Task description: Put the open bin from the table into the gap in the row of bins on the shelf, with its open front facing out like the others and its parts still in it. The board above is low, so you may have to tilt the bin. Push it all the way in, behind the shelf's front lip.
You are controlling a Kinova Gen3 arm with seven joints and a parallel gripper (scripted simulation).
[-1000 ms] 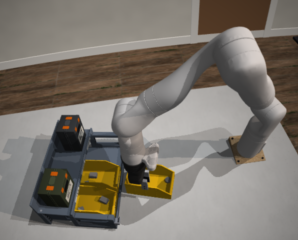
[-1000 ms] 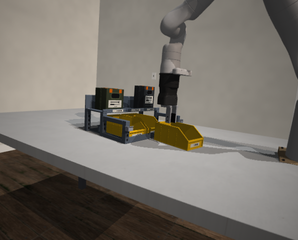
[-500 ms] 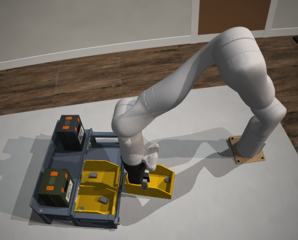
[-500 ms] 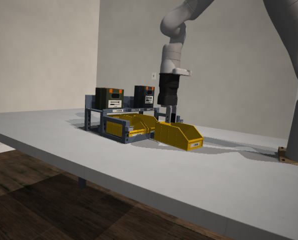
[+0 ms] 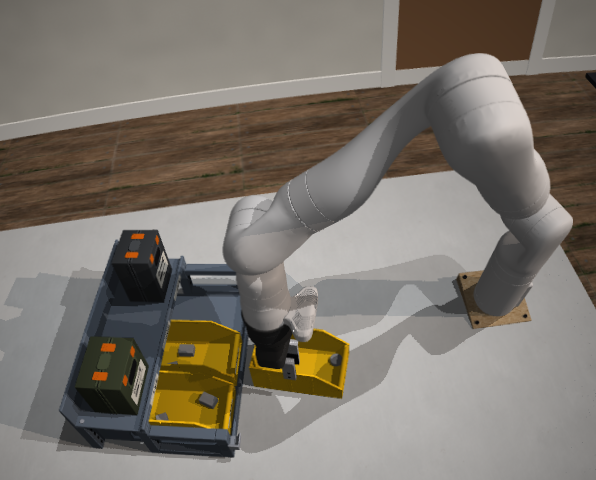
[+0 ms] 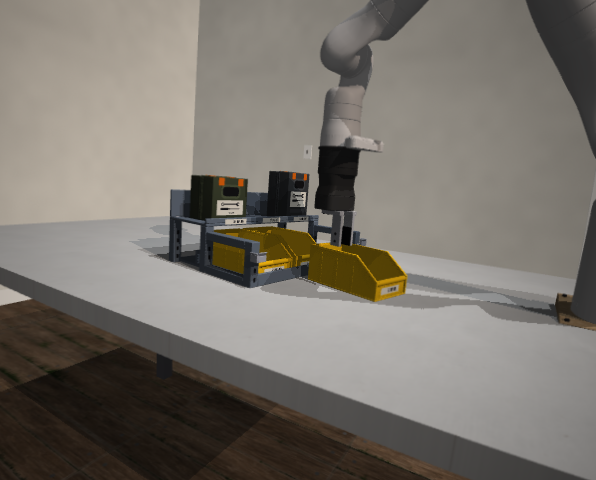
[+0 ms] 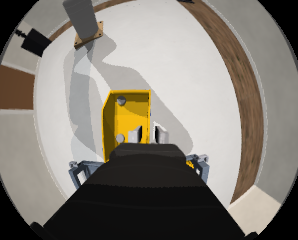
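Observation:
The loose yellow open bin (image 5: 303, 369) stands on the table just right of the shelf, with its open front facing away from the shelf. It also shows in the exterior view (image 6: 357, 269) and in the wrist view (image 7: 125, 123). A grey part (image 5: 334, 359) lies in it near the front. My gripper (image 5: 290, 361) points straight down at the bin's rear end. Its fingers (image 6: 340, 235) are partly open and straddle one side wall without pinching it. The grey shelf (image 5: 153, 341) holds two yellow bins (image 5: 197, 374) in its lower row. The gap (image 5: 208, 294) is at the row's far end.
A green box (image 5: 112, 374) and a black box (image 5: 140, 266) stand on the shelf's low upper board. The arm's base (image 5: 494, 299) is bolted to the table at the right. The shelf's front posts and lip are close to the loose bin's rear.

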